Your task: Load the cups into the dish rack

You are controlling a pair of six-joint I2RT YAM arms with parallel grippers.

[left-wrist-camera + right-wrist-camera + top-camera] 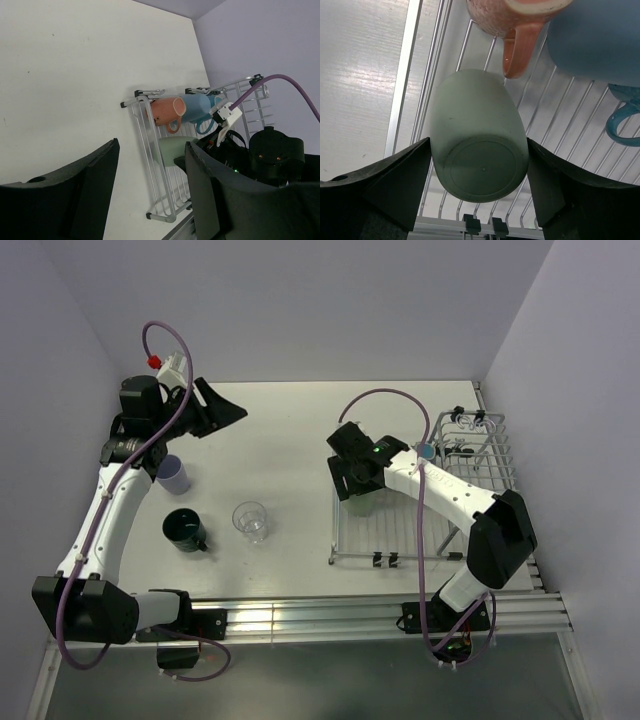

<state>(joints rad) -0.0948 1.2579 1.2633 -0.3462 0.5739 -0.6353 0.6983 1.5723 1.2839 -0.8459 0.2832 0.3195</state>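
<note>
My right gripper (479, 142) is opening around a pale green cup (477, 145), one finger against each side. The cup lies tilted on the dish rack (402, 90) with its base toward the camera. Just beyond it, an orange cup (515, 15) and a light blue cup (595, 40) lie on the rack bars. From above, the right gripper (355, 480) hangs over the rack's left part (345, 540). A lavender cup (175, 473), a dark green cup (185, 530) and a clear glass (251, 521) stand on the table's left half. My left gripper (225, 410) is open and empty, raised near the far left.
The rack has a raised wire section (480, 445) at the far right, close to the right wall. My right arm (495, 530) reaches across the rack. An aluminium rail (300, 618) runs along the table's near edge.
</note>
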